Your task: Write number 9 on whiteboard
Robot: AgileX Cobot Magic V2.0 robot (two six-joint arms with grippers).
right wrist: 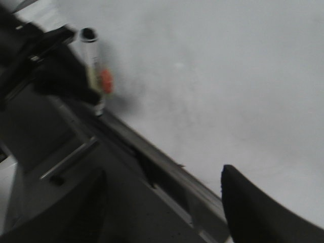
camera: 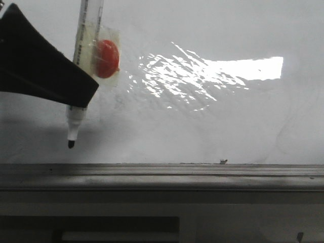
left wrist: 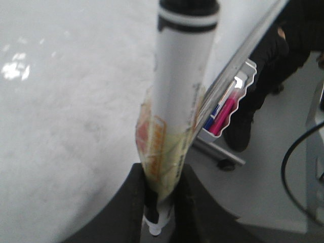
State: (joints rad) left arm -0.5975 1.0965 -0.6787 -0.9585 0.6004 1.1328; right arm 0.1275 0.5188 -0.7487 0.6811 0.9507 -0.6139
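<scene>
While my left gripper [left wrist: 161, 200] clamps the marker [camera: 83, 76], tip hanging below it over the blank whiteboard [camera: 212, 126], no 9 shows; next I must press the tip down. My right gripper [right wrist: 162, 202] gapes empty.

- The marker [camera: 83, 71] runs out past the top edge of the front view, and the left tool [camera: 38, 63] covers part of its barrel.
- The left tool is cut by the left edge there; one dark finger shows.
- The right wrist view is blurred: the marker [right wrist: 96, 71] and its orange tag [right wrist: 105, 81] are smears.
- The right tool [right wrist: 162, 202] shows only two dark finger shapes, cropped at the bottom.
- Any stroke on the whiteboard [camera: 212, 126] cannot be made out.
</scene>
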